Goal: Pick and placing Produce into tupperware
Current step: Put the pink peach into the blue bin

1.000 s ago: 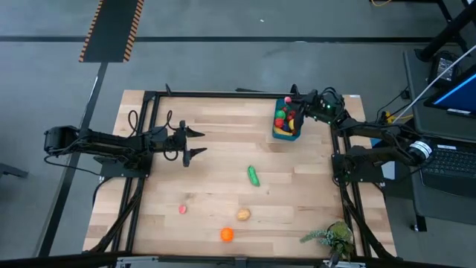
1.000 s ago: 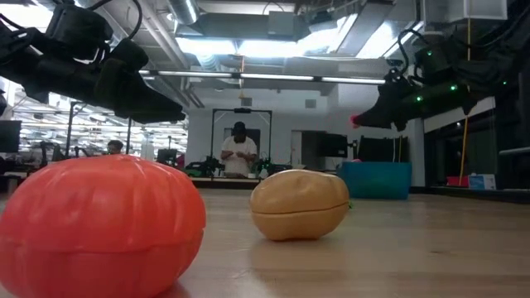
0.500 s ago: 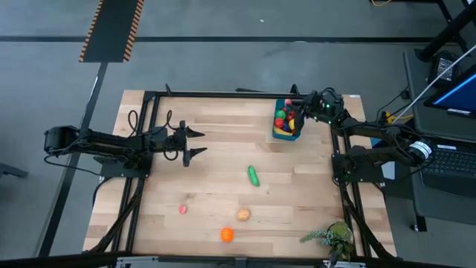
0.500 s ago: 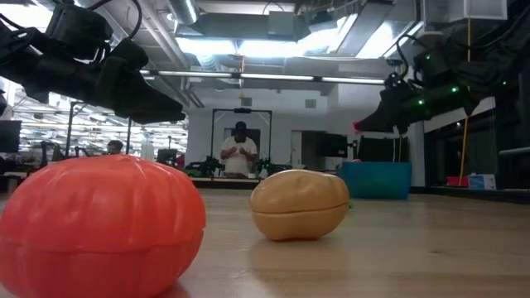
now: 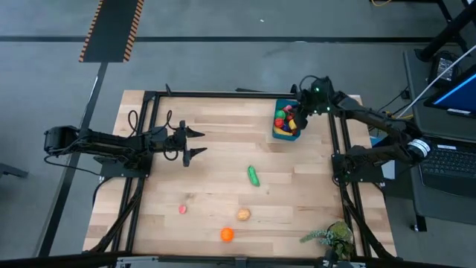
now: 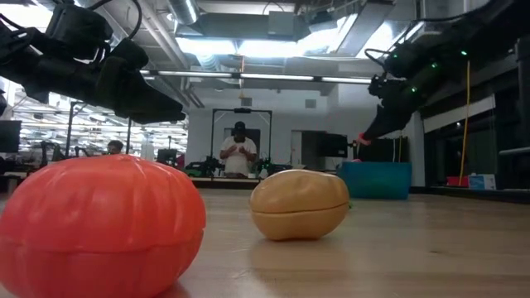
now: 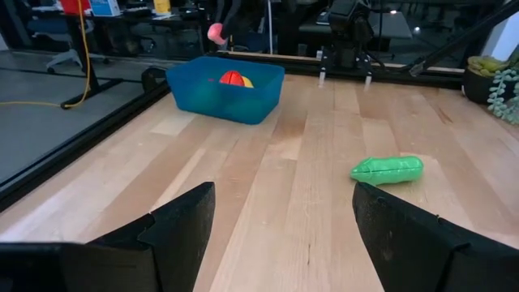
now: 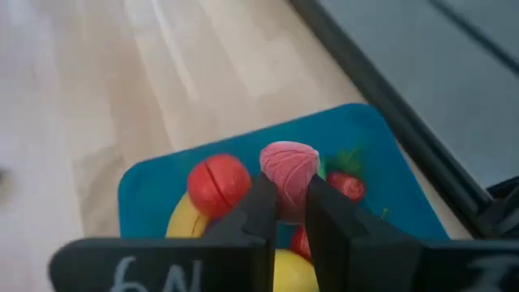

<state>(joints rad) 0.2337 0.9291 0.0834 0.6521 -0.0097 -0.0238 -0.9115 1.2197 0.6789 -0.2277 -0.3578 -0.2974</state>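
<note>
Staying over the blue tupperware (image 5: 287, 124), the right end effector (image 5: 299, 109) has sunk slightly within the last second and barely moved sideways, and the arm now reaches across from a straighter line. The right wrist view shows its fingers (image 8: 261, 212) clenched on a small pink produce piece (image 8: 289, 169), held just above the container's contents: a red tomato-like piece (image 8: 218, 182), a yellow banana (image 8: 188, 219) and a strawberry-like piece (image 8: 347, 186) already lie inside. In my judgement the carry is nearly done, and what remains of this step is to lower a little and let the pink piece go. The left end effector (image 5: 195, 143) waits over the left part of the table (image 5: 223, 179), fingers spread wide and empty, unchanged from a second ago. Four pieces are left on the boards: a green cucumber (image 5: 253, 176) near the middle, and a small pink piece (image 5: 182, 210), a tan piece (image 5: 243, 215) and an orange pumpkin (image 5: 227, 234) toward the near edge. A leafy sprig (image 5: 329, 236) lies at the near right corner.
</note>
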